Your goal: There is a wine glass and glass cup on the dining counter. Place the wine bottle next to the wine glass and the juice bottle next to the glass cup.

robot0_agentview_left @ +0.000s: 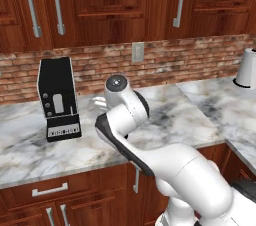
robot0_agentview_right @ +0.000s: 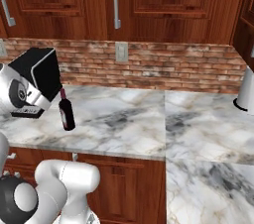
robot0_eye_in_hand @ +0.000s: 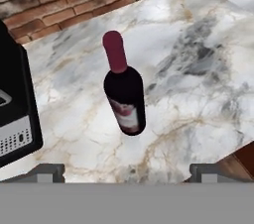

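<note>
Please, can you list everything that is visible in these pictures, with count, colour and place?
wine bottle: one, dark with red neck, upright on the counter, right of the coffee machine
coffee machine: one, black, on the counter by the brick wall
counter: one, white-grey marble, L-shaped, under the cabinets
white appliance: one, far right of the counter
wall outlet: one, grey, on the brick wall
cabinets: red-brown wood, above and below the counter
gripper: one, dark tips, open, above the counter before the bottle

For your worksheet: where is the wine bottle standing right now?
The wine bottle stands upright on the marble counter by the brick wall, just right of the black coffee machine; the hand view shows it between the open fingertips.
</note>
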